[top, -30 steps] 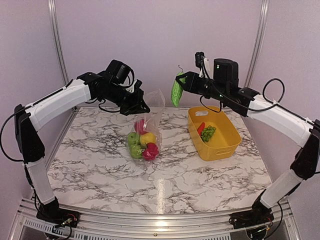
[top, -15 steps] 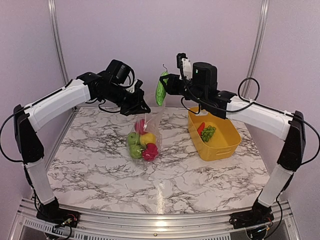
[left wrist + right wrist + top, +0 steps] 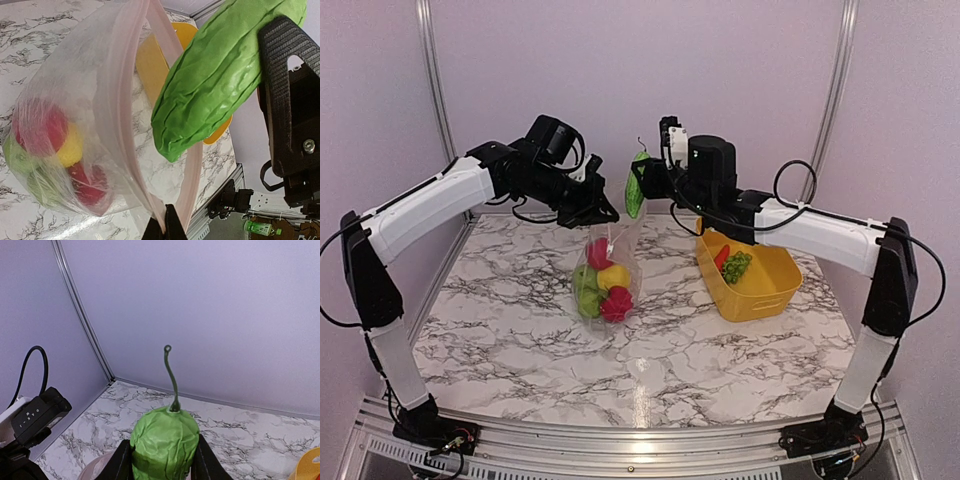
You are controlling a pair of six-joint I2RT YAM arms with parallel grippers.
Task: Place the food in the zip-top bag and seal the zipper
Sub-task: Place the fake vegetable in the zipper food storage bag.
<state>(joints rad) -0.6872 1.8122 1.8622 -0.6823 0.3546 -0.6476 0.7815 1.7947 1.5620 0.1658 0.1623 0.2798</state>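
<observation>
The zip-top bag [image 3: 612, 240] is held up by its mouth over the marble table [image 3: 500, 330], with the left gripper [image 3: 165, 227] jaws pressed together on the zipper [image 3: 124, 115] at one corner. Red, yellow and green food [image 3: 604, 283] is seen bunched at the bag's bottom. The green cucumber [image 3: 215, 80] is pinched between the right gripper [image 3: 162, 460] jaws, tip down, just above the open mouth. A red-orange piece [image 3: 721, 256] and a green one [image 3: 737, 267] are seen lying in the yellow basket [image 3: 775, 290]

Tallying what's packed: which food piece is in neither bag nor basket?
The green cucumber, held by the right gripper at the mouth of the zip-top bag; the rest lie inside that bag or the yellow basket.
</observation>
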